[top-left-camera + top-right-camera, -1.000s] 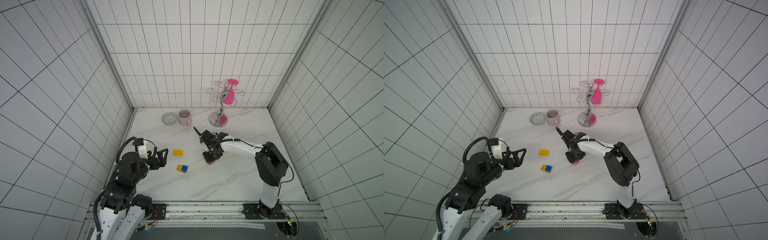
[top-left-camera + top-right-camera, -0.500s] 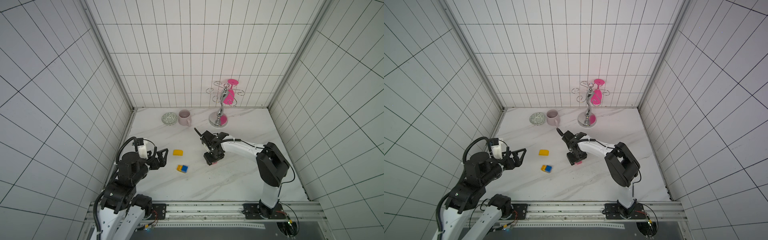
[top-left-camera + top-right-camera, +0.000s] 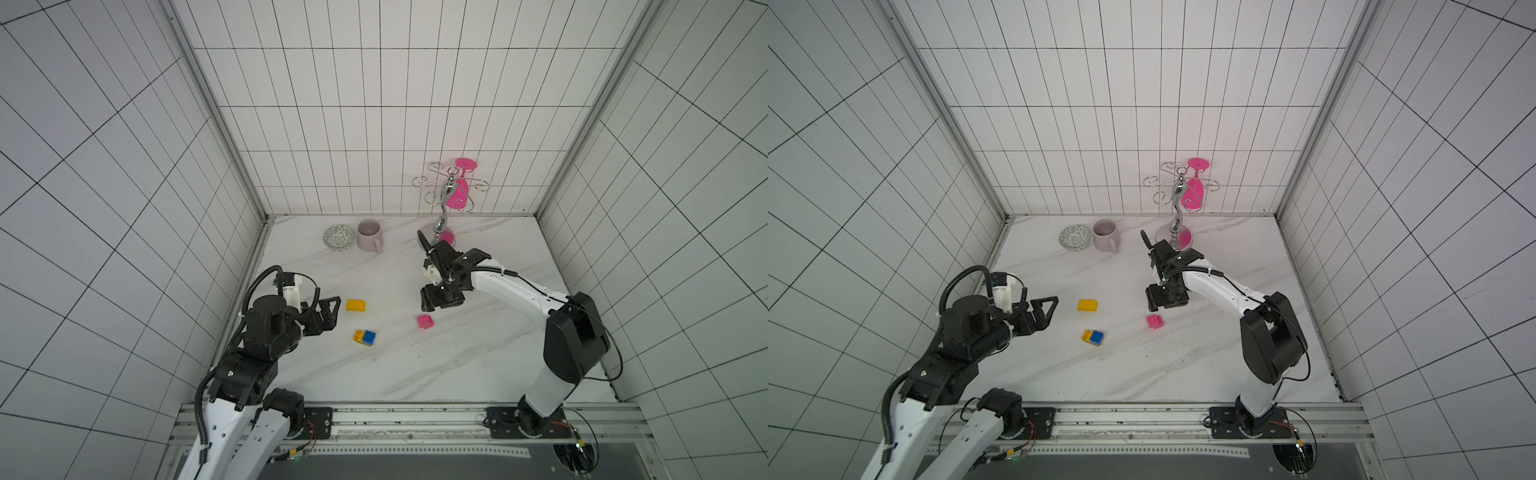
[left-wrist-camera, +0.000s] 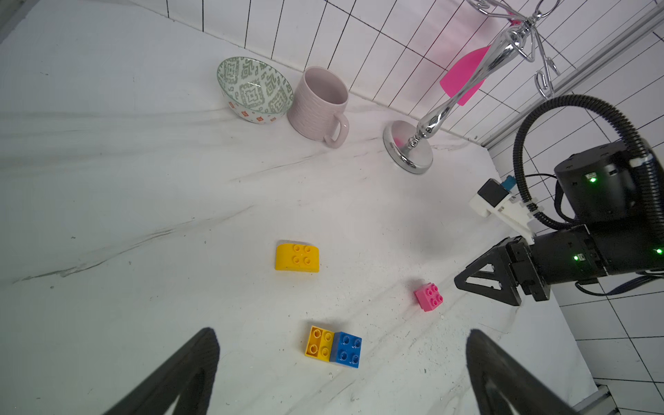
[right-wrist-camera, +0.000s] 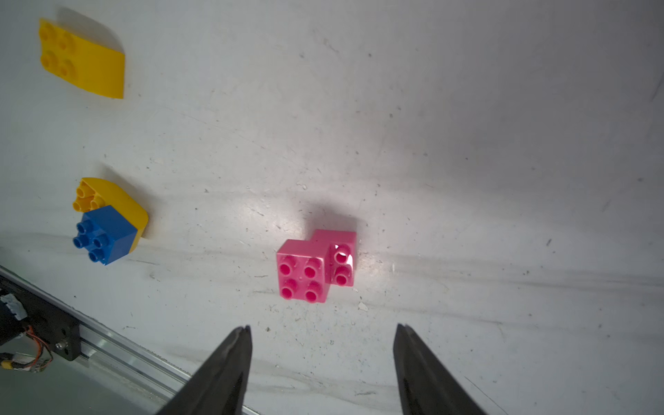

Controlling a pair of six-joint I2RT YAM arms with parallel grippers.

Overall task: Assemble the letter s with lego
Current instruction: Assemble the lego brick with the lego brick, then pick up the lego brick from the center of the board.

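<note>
Right tool [image 3: 434, 306] hangs a little right of centre in both top views, jaws parted with nothing between them. Through its wrist camera I see both black fingertips [image 5: 240, 345] clear of any brick. Just below the tool in the top frame, the two pink cubes [image 3: 424, 321] lie on the white marbled surface [image 3: 457, 365]. They are apart from the tool and joined to each other with an offset, so one covers half of the other's studs.

Over at left-centre of the frame, my left tool [image 3: 333, 312] is spread wide and empty, pointing toward the middle of the surface. Near its tips the rounded yellow brick [image 3: 355, 305] lies alone. Lower in the frame, the blue cube [image 3: 369, 337] sits on one end of a second yellow brick [image 3: 359, 335], whose free studs show beside it. These three groups lie apart, none touching, with the pink pair furthest right.

Along the back edge, upper centre of the frame, a patterned bowl [image 3: 339, 237] and a pale mug [image 3: 369, 235] stand just beside each other. To their right stands a chrome rack [image 3: 441, 212] with a pink goblet [image 3: 462, 188] hanging upside down.
</note>
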